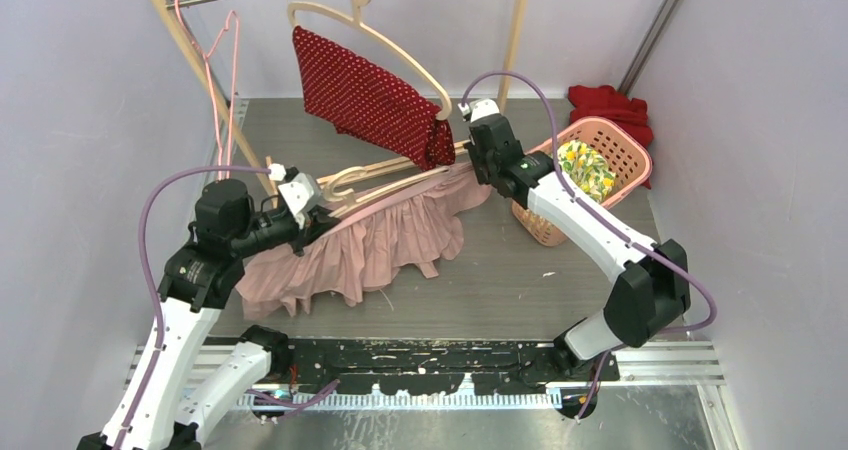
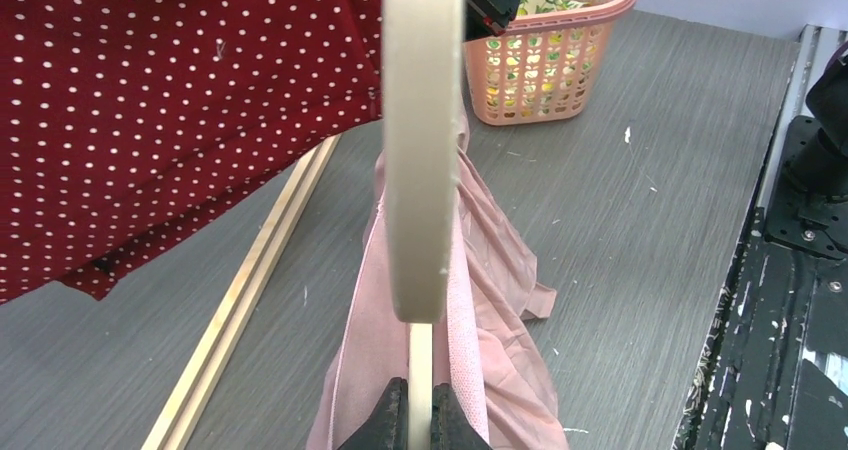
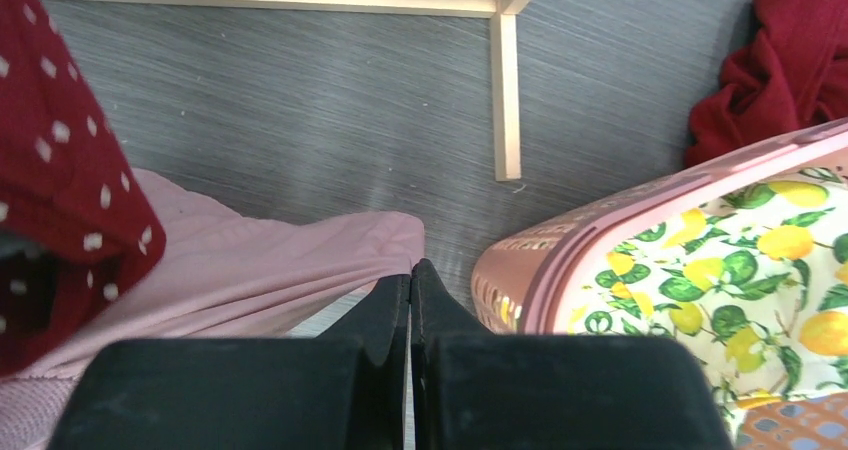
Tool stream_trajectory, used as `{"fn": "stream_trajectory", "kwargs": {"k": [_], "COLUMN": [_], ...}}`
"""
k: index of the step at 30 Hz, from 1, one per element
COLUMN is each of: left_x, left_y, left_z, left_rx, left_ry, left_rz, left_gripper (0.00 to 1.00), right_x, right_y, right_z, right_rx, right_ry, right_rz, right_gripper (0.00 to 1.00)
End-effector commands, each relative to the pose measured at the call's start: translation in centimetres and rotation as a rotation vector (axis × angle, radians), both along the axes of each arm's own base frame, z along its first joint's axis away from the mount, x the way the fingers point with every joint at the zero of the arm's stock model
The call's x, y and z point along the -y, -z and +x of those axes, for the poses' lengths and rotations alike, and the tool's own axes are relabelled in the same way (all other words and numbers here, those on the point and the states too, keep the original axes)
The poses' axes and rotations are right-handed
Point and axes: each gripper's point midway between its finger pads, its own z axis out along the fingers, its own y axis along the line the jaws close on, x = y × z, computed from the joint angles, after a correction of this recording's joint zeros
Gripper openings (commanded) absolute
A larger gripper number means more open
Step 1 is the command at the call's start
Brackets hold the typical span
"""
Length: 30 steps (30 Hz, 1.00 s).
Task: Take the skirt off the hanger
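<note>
Left gripper point(image 2: 420, 422): jaws pinch the thin bar of the wooden hanger point(image 2: 422, 140), which runs straight ahead of them. Pink skirt point(image 2: 490, 270) hangs off the hanger just ahead of these jaws, spilling down on either side. Right gripper point(image 3: 410, 285): jaws pressed together on the skirt's edge at its other end. Pink basket point(image 3: 600, 240) just right of these jaws, red dotted garment point(image 3: 60, 170) to their left.

A pale pink skirt point(image 1: 380, 240) is showing at centre frame, a white-dotted dark red garment point(image 1: 370, 95) above it, and a yellow-and-green lemon-print cloth point(image 1: 585, 167) in the salmon-pink basket point(image 1: 628, 148) at right.
</note>
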Motion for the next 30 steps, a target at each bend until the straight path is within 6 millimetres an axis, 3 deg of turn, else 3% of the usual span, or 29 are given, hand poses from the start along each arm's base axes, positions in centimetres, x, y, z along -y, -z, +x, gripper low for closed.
{"fn": "stream_trajectory", "kwargs": {"k": [1,6,11,15,18,23,27,29,30], "left_x": [-0.7,-0.4,-0.9,-1.0,-0.7,-1.0,-0.8,-0.7,-0.8], "left_y": [-4.9,-7.2,-9.0,-9.6,-9.2,-8.2,-7.6,-7.6,-7.6], "left_z": [0.1,2.2,4.6,5.9,6.0,5.7,5.6,5.4,5.3], "left_rx": [0.174,0.263,0.359,0.387,0.371,0.356,0.340,0.336,0.337], "left_ry": [-0.038,-0.071,-0.156,-0.186,-0.170,-0.179,-0.172,-0.161,-0.161], "left_rz": [-0.046,-0.101,-0.142,-0.166,-0.159,-0.146,-0.144,-0.139,-0.136], "left_gripper": [0.00,0.00,0.00,0.00,0.00,0.00,0.00,0.00,0.00], "right_x": [5.9,-0.4,-7.7,-10.7,-10.3,-7.5,-7.3,-5.6,-4.7], "right_y": [0.3,2.7,2.5,3.0,3.0,0.7,1.1,0.4,-0.3], "right_z": [1.5,-0.3,-3.3,-5.1,-5.2,-4.4,-5.3,-5.0,-4.8], "right_rx": [-0.013,-0.078,-0.066,-0.100,-0.087,0.012,-0.011,0.030,0.059], "right_ry": [0.243,0.139,-0.016,-0.079,-0.066,-0.039,-0.044,0.025,0.056], "right_rz": [-0.066,0.005,0.070,0.117,0.097,-0.033,-0.006,-0.053,-0.087], "right_gripper": [0.02,0.02,0.02,0.02,0.02,0.02,0.02,0.02,0.07]}}
